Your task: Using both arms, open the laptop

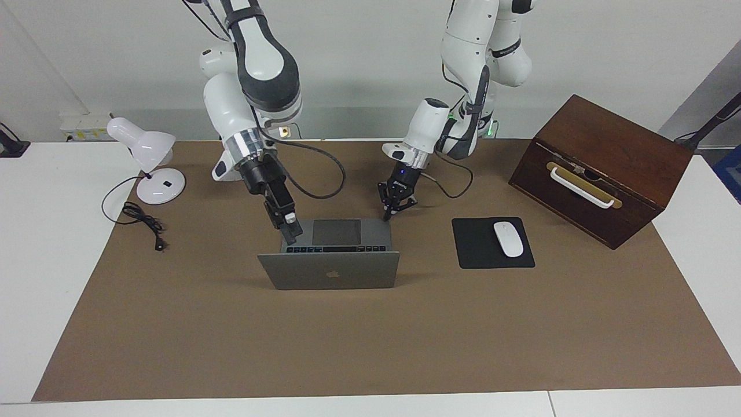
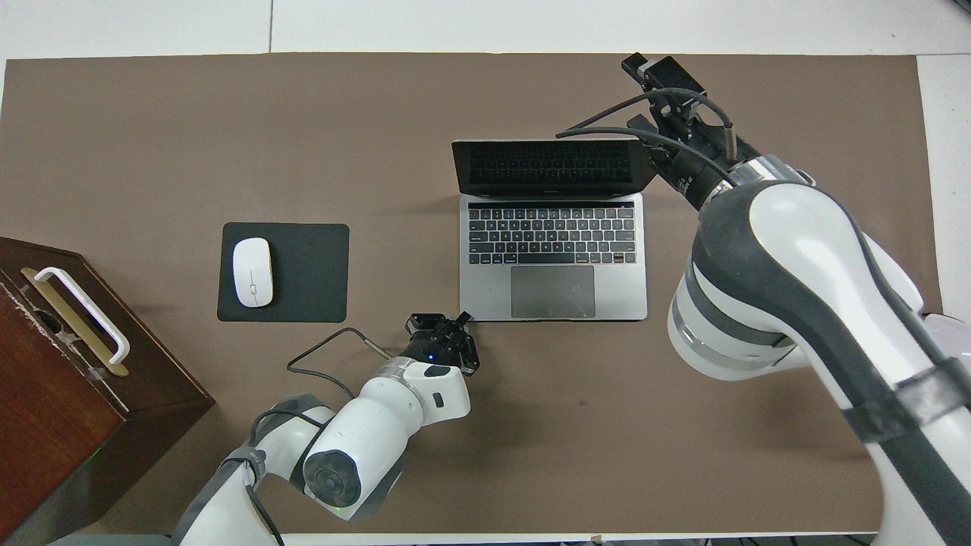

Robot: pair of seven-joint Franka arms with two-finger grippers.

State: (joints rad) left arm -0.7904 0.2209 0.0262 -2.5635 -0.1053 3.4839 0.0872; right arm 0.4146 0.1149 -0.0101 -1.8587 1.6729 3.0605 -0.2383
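Laptop (image 1: 329,271): silver-grey, sitting open near the middle of the brown table mat (image 1: 370,341), lid standing roughly upright, keyboard and trackpad facing the robots.

Left gripper (image 1: 386,217): hanging low at the deck corner nearest the robots on the left arm's side, fingertips pressing together, holding nothing; whether the tips are touching the deck corner is hard to make out.

Right gripper (image 1: 291,234): reaching down at the lid's edge on the right arm's end; its fingers are standing wide open.

Black mouse pad (image 1: 492,243): lying beside the laptop toward the left arm's end, carrying a white mouse (image 1: 507,238).

Wooden box (image 1: 602,168): sitting at the left arm's end.

White desk lamp (image 1: 147,156): standing at the right arm's end.
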